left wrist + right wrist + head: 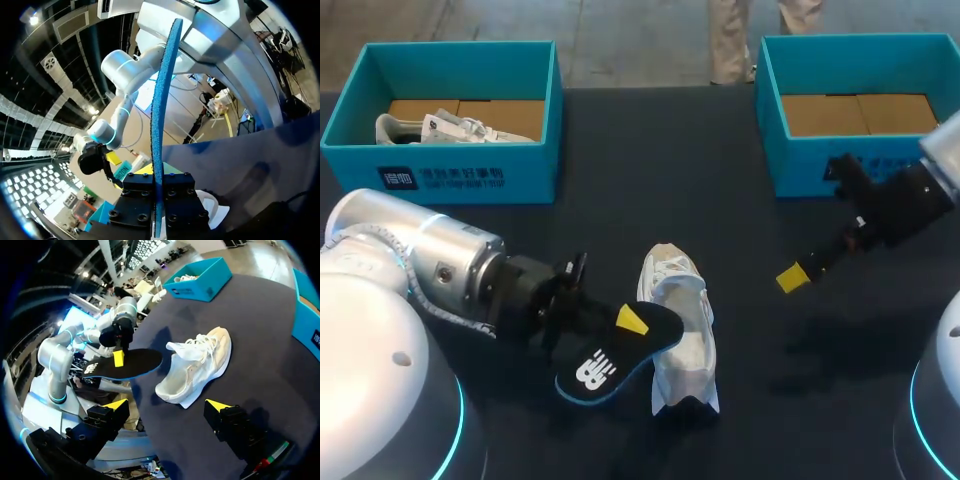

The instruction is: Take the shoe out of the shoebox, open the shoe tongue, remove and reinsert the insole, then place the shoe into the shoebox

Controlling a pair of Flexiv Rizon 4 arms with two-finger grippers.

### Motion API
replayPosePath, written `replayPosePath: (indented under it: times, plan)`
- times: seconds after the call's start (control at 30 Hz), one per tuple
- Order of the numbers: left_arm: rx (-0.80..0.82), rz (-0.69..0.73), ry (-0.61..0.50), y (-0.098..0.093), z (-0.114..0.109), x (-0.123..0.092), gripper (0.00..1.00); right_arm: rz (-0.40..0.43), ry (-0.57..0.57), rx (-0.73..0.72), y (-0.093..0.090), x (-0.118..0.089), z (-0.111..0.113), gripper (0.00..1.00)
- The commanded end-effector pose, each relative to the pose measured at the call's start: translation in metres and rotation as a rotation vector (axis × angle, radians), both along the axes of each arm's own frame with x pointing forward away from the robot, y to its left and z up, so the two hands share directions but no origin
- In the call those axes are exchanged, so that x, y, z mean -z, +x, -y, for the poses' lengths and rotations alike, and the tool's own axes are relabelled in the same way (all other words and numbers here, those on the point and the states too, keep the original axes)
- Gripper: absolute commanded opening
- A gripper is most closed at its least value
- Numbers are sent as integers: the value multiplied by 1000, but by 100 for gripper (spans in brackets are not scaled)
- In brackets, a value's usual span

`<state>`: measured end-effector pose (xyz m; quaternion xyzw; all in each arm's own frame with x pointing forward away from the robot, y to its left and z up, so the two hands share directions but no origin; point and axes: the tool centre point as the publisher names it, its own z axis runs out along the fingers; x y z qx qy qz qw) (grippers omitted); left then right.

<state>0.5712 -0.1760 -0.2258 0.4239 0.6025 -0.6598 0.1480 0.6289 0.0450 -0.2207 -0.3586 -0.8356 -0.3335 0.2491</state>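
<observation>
Head view: left gripper [629,322] clamped on black insole [595,370], just left of white shoe [682,325] lying mid-table [620,220]; right gripper [792,277] hovers right of shoe, near right shoebox [820,170]; left shoebox [440,170] far left, second shoe [440,128] inside

Left wrist view: insole [162,100] edge-on, pinched from both sides by left gripper [157,210]

Right wrist view: right gripper [167,407] spread wide, holding nothing; shoe [197,365] ahead upright; insole [125,365] beside it in left gripper [118,358]

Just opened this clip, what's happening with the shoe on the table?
The left gripper is shut on a black, blue-edged insole, held beside the white sneaker lying on the dark table. The right gripper hangs open and empty near the empty right teal shoebox. Another white shoe sits in the left teal shoebox.
</observation>
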Motion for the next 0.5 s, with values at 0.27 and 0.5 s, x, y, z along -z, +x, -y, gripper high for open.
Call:
replayPosePath:
  times: [0.27, 0.5]
  plan:
    - [5, -110, -4, -10, -3, 9, 0, 396, -141, -298, -16, 4, -21, 100]
    - [1, -171, -4, -22, -3, 21, 0, 469, -128, -350, -27, 25, -15, 100]
